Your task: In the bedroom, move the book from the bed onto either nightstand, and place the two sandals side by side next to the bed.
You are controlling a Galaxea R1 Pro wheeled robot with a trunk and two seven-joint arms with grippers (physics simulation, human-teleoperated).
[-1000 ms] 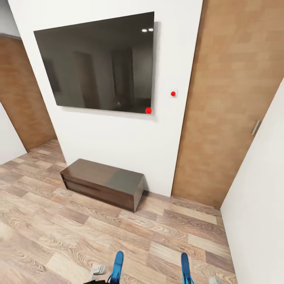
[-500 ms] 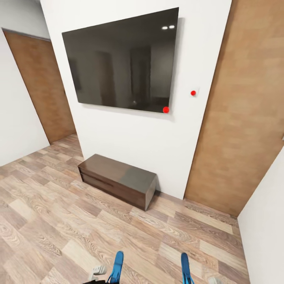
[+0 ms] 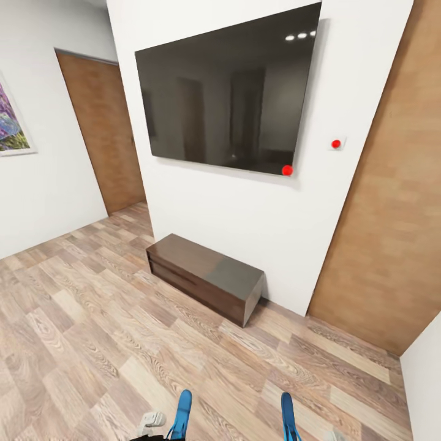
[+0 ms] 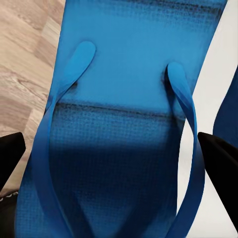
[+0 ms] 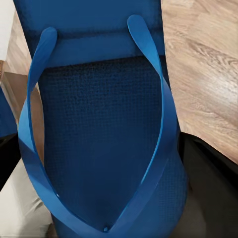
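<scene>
I carry one bright blue sandal in each hand. In the head view their tips poke up at the bottom edge, the left sandal (image 3: 181, 415) and the right sandal (image 3: 288, 418). In the left wrist view my left gripper (image 4: 114, 158) is shut on a sandal (image 4: 124, 114), with black fingers (image 4: 10, 156) at both of its sides. In the right wrist view my right gripper (image 5: 106, 163) is shut on the other sandal (image 5: 99, 129), straps facing the camera. The book and the nightstands are out of view.
Ahead, a long low dark brown cabinet (image 3: 205, 275) stands against a white wall under a big black screen (image 3: 226, 98). A brown door (image 3: 104, 128) is at the left, a tall light-brown panel (image 3: 392, 202) at the right, and a painting (image 3: 9, 122) at the far left. Wood-plank floor (image 3: 92, 324) lies between.
The camera has swung to the left: screen and cabinet have slid right in the picture, and the painting has come into view. Both sandals keep their place in my grippers.
</scene>
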